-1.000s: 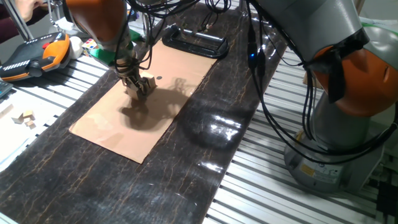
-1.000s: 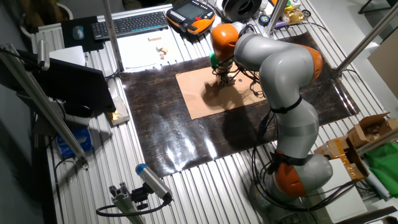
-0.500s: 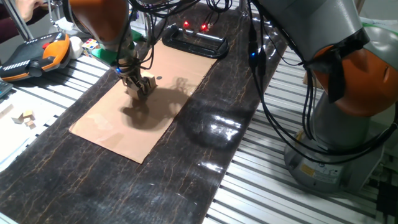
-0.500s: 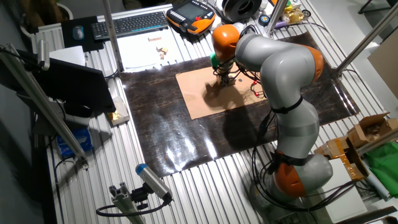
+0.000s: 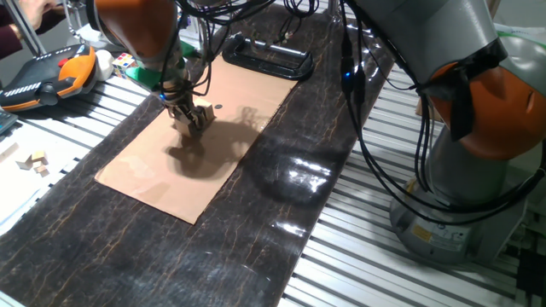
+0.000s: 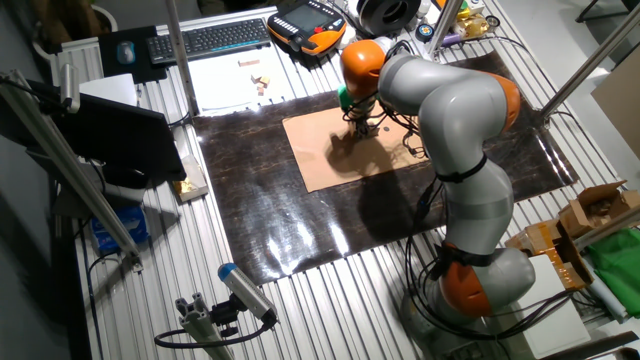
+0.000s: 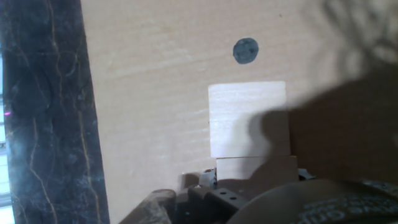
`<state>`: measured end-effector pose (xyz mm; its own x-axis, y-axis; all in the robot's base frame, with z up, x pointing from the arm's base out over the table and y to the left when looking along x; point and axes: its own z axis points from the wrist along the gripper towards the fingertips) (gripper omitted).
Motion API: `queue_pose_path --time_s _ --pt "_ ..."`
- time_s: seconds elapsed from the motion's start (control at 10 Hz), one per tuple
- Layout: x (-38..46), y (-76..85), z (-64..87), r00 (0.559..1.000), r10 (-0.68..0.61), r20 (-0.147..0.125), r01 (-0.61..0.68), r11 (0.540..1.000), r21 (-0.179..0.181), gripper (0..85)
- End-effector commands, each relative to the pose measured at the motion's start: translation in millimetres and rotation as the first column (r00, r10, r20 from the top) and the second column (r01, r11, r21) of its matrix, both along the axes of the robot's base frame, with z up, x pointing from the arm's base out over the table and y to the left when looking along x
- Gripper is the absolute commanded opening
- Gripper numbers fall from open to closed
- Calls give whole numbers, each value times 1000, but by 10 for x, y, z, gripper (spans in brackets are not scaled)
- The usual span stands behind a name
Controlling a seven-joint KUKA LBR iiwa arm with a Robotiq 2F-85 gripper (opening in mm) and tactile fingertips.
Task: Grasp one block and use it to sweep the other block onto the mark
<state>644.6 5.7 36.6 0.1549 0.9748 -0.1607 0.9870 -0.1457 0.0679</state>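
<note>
In the hand view, a pale wooden block [image 7: 249, 118] lies flat on the tan cardboard [image 7: 149, 81], just short of the small black round mark [image 7: 245, 51]. My gripper [image 7: 255, 182] is shut on a second wooden block [image 7: 256, 167], whose front face touches the free block's near side. In one fixed view the gripper [image 5: 188, 120] stands low over the cardboard with the free block [image 5: 205, 112] beside it and the mark [image 5: 218, 107] just beyond. In the other fixed view the gripper [image 6: 360, 126] hides both blocks.
A black rectangular frame [image 5: 266, 56] lies at the cardboard's far end. An orange teach pendant [image 5: 51, 72] and loose wooden pieces [image 5: 34, 160] sit to the left on the slatted table. A dark mat [image 7: 43, 99] borders the cardboard. A keyboard [image 6: 210, 38] is at the back.
The gripper and the two blocks have not moved. Red lights on the arm's hanging cables, lit half a second ago, are off.
</note>
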Motion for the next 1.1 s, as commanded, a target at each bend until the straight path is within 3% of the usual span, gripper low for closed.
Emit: queue_pose_path --time_s 0.0,0.2,1.0 --pt "0 2 0 1000 7 0 -7 1000 9 7" --pt "0 2 0 1000 27 6 -27 999 26 7" --pt "-1 -30 -1 999 35 17 -35 999 1 7"
